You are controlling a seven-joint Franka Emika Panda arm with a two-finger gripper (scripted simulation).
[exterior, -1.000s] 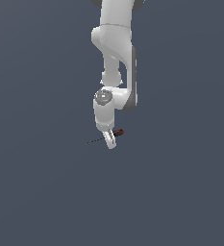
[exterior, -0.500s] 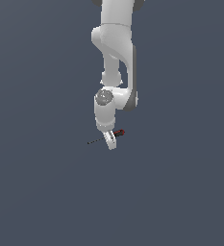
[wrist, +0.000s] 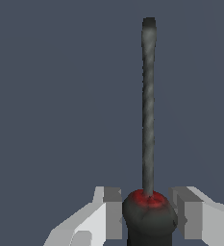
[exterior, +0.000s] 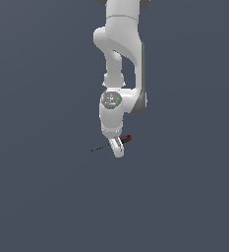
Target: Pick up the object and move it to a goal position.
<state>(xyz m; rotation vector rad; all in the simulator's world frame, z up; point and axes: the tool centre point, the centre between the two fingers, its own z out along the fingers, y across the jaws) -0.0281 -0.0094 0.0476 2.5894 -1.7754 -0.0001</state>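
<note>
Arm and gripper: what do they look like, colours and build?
Glossy white arm of rounded segments with a grey strip along one side and a grey disc at the wrist joint. The gripper has white fingers tipped with grey pads. No cables or markings visible.

The backdrop [exterior: 37,197] is one plain surface of dark slate blue-grey that fills the whole exterior view. No seam or edge divides it, so floor and wall cannot be told apart. Its tone is nearly even, a shade lighter toward the lower part of the exterior view. The light is soft and diffuse, with no sharp shadow on it. The wrist view shows the same flat blue-grey behind everything, without texture or pattern.
</note>
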